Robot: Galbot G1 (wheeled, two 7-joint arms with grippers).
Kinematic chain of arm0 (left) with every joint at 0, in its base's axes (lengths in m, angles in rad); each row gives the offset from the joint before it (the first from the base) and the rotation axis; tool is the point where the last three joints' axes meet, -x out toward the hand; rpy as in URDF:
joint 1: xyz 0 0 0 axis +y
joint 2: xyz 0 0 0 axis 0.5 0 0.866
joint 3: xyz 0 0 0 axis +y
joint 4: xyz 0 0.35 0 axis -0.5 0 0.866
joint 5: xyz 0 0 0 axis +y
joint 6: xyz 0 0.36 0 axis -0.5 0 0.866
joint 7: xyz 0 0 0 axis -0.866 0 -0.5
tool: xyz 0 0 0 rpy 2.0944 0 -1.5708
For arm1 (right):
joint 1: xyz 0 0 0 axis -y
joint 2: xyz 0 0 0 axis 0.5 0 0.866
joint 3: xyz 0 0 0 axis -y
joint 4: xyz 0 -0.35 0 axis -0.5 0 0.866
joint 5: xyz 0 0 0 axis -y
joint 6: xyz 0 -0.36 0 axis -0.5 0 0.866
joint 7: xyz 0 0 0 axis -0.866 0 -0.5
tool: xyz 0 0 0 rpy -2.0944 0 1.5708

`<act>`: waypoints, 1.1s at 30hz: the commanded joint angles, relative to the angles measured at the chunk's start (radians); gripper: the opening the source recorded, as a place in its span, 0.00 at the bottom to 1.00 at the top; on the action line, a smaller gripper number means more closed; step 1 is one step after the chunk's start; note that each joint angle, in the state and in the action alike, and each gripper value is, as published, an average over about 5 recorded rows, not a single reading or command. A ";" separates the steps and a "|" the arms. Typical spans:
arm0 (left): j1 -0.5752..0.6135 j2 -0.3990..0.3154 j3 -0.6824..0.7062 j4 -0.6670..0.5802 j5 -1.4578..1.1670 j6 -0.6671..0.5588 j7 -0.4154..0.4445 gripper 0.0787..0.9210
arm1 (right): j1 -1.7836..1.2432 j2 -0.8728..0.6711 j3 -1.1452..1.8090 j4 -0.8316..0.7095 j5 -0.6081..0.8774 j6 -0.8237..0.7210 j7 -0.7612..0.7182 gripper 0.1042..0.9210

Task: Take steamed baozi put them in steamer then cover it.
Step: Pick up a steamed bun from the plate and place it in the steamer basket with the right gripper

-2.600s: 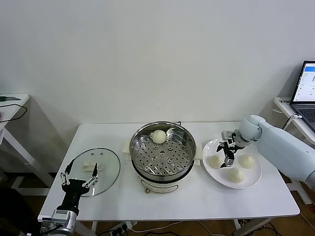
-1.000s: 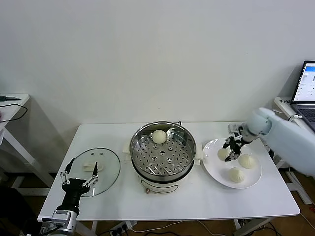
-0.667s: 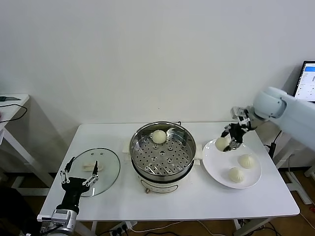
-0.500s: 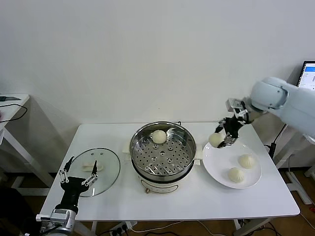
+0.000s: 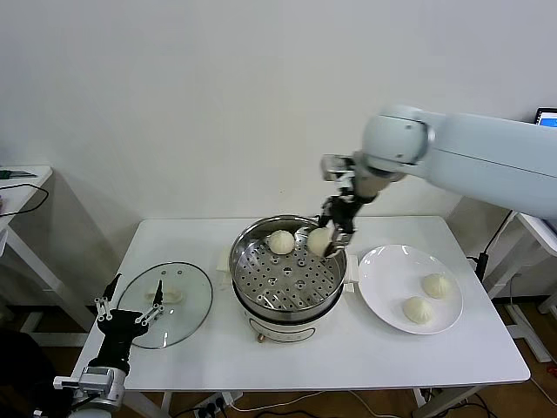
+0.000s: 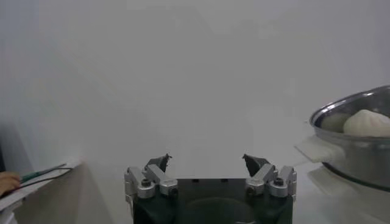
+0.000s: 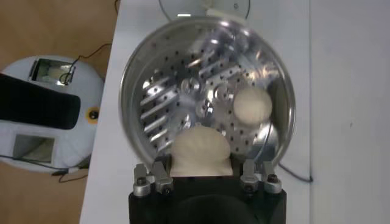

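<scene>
My right gripper (image 5: 328, 233) is shut on a cream-white baozi (image 5: 319, 239) and holds it above the right side of the shiny steamer (image 5: 252, 283). In the right wrist view this baozi (image 7: 201, 149) sits between the jaws of the right gripper (image 7: 204, 173), over the perforated tray (image 7: 177, 91). Another baozi (image 5: 280, 241) lies at the tray's back. Two more baozi (image 5: 435, 285) (image 5: 418, 307) rest on the white plate (image 5: 383, 270). The glass cover (image 5: 187, 313) lies flat on the table's left. My left gripper (image 5: 122, 315) hovers open at the cover's near edge, empty.
The left wrist view shows the left gripper (image 6: 207, 162) with nothing between its fingers and the steamer (image 6: 359, 152) off to one side. A laptop (image 5: 548, 117) shows at the right edge and a side table (image 5: 17, 178) at the left. The robot's base (image 7: 49, 112) is beside the table.
My right gripper lifted a baozi off the plate and carried it left to above the steamer. The plate now holds two. The left gripper shifted slightly left and up.
</scene>
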 commanded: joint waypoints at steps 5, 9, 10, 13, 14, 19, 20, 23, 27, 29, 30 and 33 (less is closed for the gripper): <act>-0.001 0.002 -0.030 0.004 -0.013 0.005 0.004 0.88 | -0.188 0.332 0.045 -0.263 -0.018 -0.063 0.038 0.66; 0.001 0.002 -0.039 0.002 -0.015 0.005 0.005 0.88 | -0.245 0.362 0.059 -0.324 -0.060 -0.056 0.028 0.67; 0.001 0.002 -0.041 0.003 -0.015 0.005 0.006 0.88 | -0.263 0.367 0.063 -0.337 -0.070 -0.054 0.025 0.67; 0.001 0.002 -0.045 0.006 -0.015 0.004 0.007 0.88 | -0.305 0.384 0.076 -0.369 -0.101 -0.050 0.018 0.67; 0.001 0.002 -0.046 0.007 -0.016 0.005 0.007 0.88 | -0.318 0.388 0.081 -0.379 -0.111 -0.049 0.016 0.67; 0.000 0.002 -0.049 0.009 -0.016 0.004 0.009 0.88 | -0.354 0.403 0.098 -0.413 -0.153 -0.039 0.007 0.67; 0.000 0.002 -0.049 0.009 -0.016 0.004 0.009 0.88 | -0.359 0.405 0.101 -0.419 -0.160 -0.037 0.005 0.67; -0.002 0.000 -0.049 0.010 -0.016 0.004 0.008 0.88 | -0.367 0.410 0.109 -0.430 -0.180 -0.036 0.000 0.68; -0.001 -0.001 -0.048 0.009 -0.016 0.004 0.008 0.88 | -0.368 0.405 0.116 -0.429 -0.186 -0.032 -0.001 0.68; -0.001 -0.003 -0.048 0.010 -0.016 0.004 0.008 0.88 | -0.365 0.393 0.120 -0.414 -0.181 -0.032 0.000 0.71; -0.001 -0.004 -0.047 0.010 -0.015 0.004 0.007 0.88 | -0.360 0.382 0.124 -0.403 -0.178 -0.032 0.001 0.73; 0.002 -0.005 -0.045 0.010 -0.013 0.004 0.006 0.88 | -0.322 0.328 0.131 -0.351 -0.161 -0.034 -0.003 0.82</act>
